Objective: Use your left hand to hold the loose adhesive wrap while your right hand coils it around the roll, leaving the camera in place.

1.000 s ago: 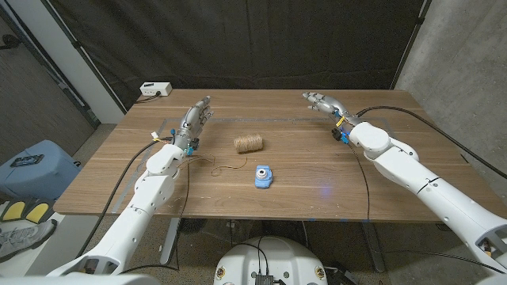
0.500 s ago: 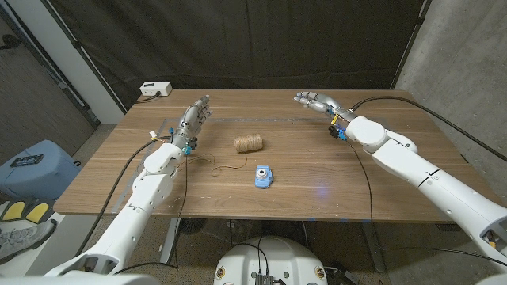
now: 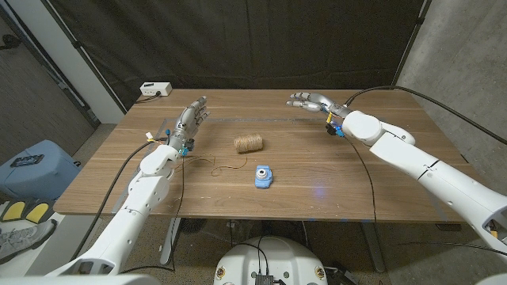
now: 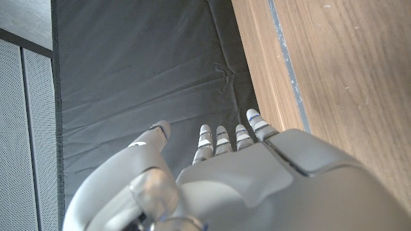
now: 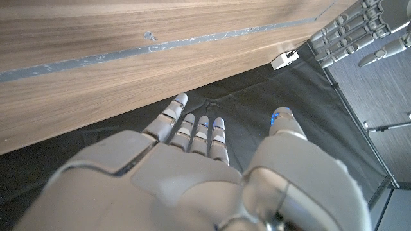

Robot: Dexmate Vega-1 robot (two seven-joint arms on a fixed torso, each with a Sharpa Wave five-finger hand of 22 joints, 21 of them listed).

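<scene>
- Fingers of left hand (image 3: pixel 190 120) spread, empty; right hand (image 3: pixel 310 100) likewise released, over far table (image 3: pixel 380 190) edge.
- Roll (image 3: pixel 249 143) mid-table, between hands, nearer left hand; long axis running left-right.
- Loose strand (image 3: pixel 226 168) trailing from roll toward near-left, lying closer to left hand.
- Blue camera (image 3: pixel 263 176) just near-side of roll, apart from it.
- Likely step: right hand further left, already begun.

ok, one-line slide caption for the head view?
Both hands, left hand and right hand, open above the table; twine roll and blue camera untouched.
</scene>
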